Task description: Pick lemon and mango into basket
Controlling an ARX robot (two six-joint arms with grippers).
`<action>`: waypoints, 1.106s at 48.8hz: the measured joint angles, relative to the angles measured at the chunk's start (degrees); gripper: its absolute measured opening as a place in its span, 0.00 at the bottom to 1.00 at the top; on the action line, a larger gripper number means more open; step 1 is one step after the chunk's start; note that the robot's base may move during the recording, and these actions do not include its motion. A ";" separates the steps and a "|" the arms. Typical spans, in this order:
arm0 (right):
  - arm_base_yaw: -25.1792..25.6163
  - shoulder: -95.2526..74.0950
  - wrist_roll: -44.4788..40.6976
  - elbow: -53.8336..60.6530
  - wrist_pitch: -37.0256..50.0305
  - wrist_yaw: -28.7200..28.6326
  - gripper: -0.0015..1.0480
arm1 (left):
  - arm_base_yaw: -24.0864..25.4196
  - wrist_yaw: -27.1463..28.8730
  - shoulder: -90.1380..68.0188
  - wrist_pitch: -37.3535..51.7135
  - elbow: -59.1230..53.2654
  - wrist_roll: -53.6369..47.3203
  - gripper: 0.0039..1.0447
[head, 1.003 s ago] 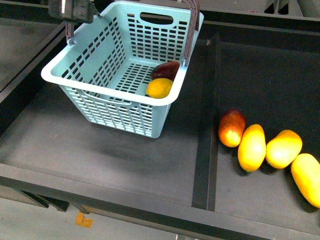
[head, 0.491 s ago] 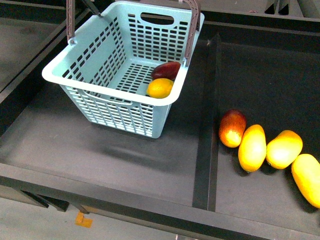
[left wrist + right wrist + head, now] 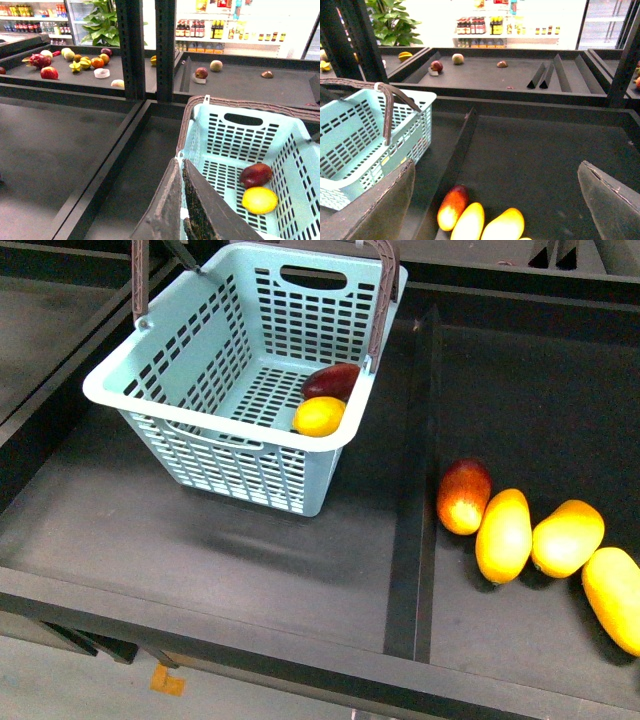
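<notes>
The light blue basket point(image 3: 200, 360) stands on the floor of the left bin. Inside it lie the yellow lemon point(image 3: 319, 416) and the dark red mango point(image 3: 332, 381), touching each other against the right wall. They show again in the left wrist view, lemon point(image 3: 259, 200) below mango point(image 3: 256, 175). My left gripper point(image 3: 181, 167) is shut on the brown basket handle point(image 3: 140, 285) at the basket's rim; the arm itself is out of the front view. My right gripper point(image 3: 497, 207) is open above the right bin, nothing between its fingers.
A red-and-yellow fruit point(image 3: 463, 496) and three long yellow-orange fruits point(image 3: 504, 535) lie in a row in the right bin. A black divider point(image 3: 412, 490) separates the bins. Shelf posts point(image 3: 131, 50) and further fruit trays stand behind.
The left gripper has gone up out of the front view's top edge. Fruits in the right bin have not moved.
</notes>
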State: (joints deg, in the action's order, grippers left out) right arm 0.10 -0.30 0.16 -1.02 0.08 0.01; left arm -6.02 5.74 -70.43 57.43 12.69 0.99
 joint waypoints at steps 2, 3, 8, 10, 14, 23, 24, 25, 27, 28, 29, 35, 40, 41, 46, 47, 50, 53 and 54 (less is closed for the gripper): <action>0.00 0.00 0.00 0.00 0.00 0.00 0.92 | 0.33 -0.46 1.55 -0.55 -1.07 -0.07 0.03; 0.00 0.00 0.00 0.00 0.00 0.00 0.92 | 0.50 -0.52 2.34 -0.85 -1.60 -0.11 0.03; 0.00 0.00 0.00 0.00 0.00 0.00 0.92 | 1.44 -1.40 5.01 0.39 -4.74 -0.15 0.03; 0.00 0.00 0.00 0.00 0.00 -0.02 0.92 | 2.78 -3.30 5.79 0.55 -6.27 -0.15 0.03; 0.00 0.00 0.00 0.00 0.00 0.00 0.92 | 5.64 -5.33 10.58 -2.89 -8.48 -0.24 0.03; 0.00 0.00 0.00 0.00 0.00 0.00 0.92 | 5.77 -5.73 22.40 -11.98 -10.75 -0.33 0.03; 0.00 0.00 0.00 0.00 0.00 0.00 0.92 | 5.77 -5.75 23.82 -13.11 -10.99 -0.33 0.03; 0.00 0.00 0.00 0.00 0.00 0.00 0.92 | 5.77 -5.73 25.20 -14.25 -11.17 -0.33 0.03; 0.00 0.00 0.00 0.00 0.00 0.00 0.92 | 5.77 -5.73 27.41 -16.00 -11.39 -0.35 0.03; 0.00 0.00 0.00 0.00 0.00 0.00 0.92 | 5.77 -5.73 28.28 -16.94 -11.54 -0.33 0.03; 0.00 0.00 0.00 0.00 0.00 0.00 0.92 | 5.77 -5.73 29.16 -17.70 -11.67 -0.35 0.03; 0.00 0.00 0.00 0.00 0.00 0.00 0.92 | 5.77 -5.73 33.68 -21.77 -11.78 -0.35 0.03; 0.00 0.00 0.00 0.00 0.00 0.00 0.92 | 5.77 -5.73 37.35 -24.87 -11.80 -0.35 0.03; 0.00 0.00 0.00 0.00 0.00 0.00 0.92 | 5.77 -5.73 38.05 -25.75 -11.80 -0.35 0.03; 0.00 0.00 0.00 0.00 0.00 0.00 0.92 | 5.77 -5.73 42.58 -29.92 -11.80 -0.35 0.03; 0.00 0.00 0.00 0.00 0.00 0.00 0.92 | 5.77 -5.73 43.52 -30.80 -11.80 -0.35 0.03; 0.00 0.00 0.00 0.00 0.00 0.00 0.92 | 5.77 -5.73 46.21 -33.40 -11.80 -0.35 0.03; 0.00 0.00 0.00 0.00 0.00 0.00 0.92 | 5.77 -5.73 47.60 -34.71 -11.80 -0.35 0.03; 0.00 0.00 0.00 0.00 0.00 0.00 0.92 | 5.77 -5.73 48.13 -35.23 -11.80 -0.35 0.03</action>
State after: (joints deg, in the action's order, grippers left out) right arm 0.10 -0.30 0.16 -1.02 0.08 0.01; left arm -0.25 0.01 -22.30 22.20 0.89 0.64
